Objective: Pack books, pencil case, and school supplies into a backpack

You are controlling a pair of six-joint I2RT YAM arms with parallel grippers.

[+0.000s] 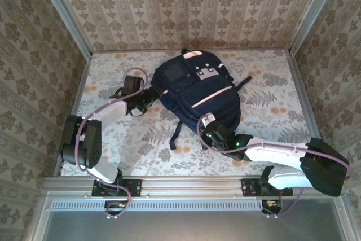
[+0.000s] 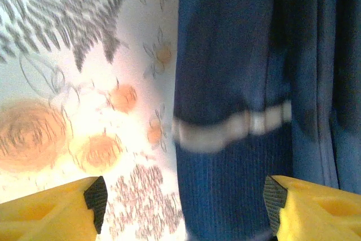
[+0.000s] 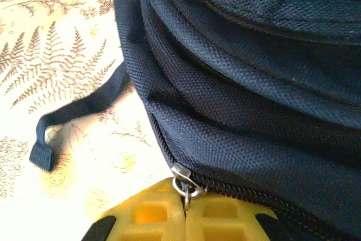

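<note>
The backpack [image 1: 197,91] is navy blue with a pale pink stripe and grey patches. The left pincer [image 2: 186,196] is yellow tipped in black, and the right pincer [image 3: 185,218] is yellow too, with a silver zip pull [image 3: 183,180] at its tips. The bench [image 1: 271,100] is white with grey ferns and orange blossoms. The walls [image 1: 186,4] are beige damask.
</note>
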